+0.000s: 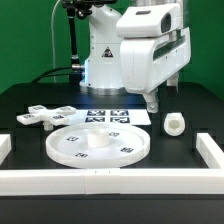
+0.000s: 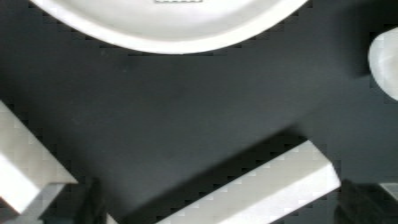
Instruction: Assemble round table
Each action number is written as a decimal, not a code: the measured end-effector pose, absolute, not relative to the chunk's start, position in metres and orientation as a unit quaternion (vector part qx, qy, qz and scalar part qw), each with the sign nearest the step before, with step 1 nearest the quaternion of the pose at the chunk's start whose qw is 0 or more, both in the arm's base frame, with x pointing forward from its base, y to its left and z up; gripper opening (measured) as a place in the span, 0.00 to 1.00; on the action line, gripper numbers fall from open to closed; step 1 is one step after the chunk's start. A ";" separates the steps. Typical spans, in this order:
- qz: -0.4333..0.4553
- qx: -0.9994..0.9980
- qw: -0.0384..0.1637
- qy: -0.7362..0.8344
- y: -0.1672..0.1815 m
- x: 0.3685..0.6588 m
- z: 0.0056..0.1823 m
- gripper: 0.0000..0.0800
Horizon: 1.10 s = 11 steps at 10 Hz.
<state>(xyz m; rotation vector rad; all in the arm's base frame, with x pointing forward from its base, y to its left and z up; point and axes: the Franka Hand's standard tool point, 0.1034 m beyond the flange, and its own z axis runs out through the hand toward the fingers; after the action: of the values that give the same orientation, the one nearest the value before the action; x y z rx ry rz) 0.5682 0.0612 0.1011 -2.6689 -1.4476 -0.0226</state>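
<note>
**Gripper (image 1: 150,106) wide open, nothing held**

Hangs over the black table (image 1: 200,120), jaws spread, clear of every part. Near it, toward the exterior view's right: the short post (image 1: 174,124), on its side, untouched. Toward the left, flat on the table: the marker board (image 1: 110,115). In front, lying flat: the round disc (image 1: 97,147), part of its rim also in the wrist view. Farther left, close by the disc: the cross-shaped foot (image 1: 42,116).

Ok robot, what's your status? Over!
Gripper open, empty, up beside the post. Disc, foot, post lie apart, nothing joined. Nothing between gripper and post.
</note>
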 end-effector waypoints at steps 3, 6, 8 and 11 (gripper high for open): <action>-0.007 -0.878 0.052 -0.476 0.061 0.568 0.101 0.81; -0.010 -0.859 0.044 -0.510 0.034 0.556 0.095 0.81; -0.010 -0.841 0.041 -0.539 -0.014 0.536 0.083 0.81; -0.008 -0.839 0.041 -0.542 -0.056 0.514 0.062 0.81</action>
<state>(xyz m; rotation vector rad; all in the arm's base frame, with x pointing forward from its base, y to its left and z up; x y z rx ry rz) 0.5144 -0.0557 0.0619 -2.5697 -1.6594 -0.0239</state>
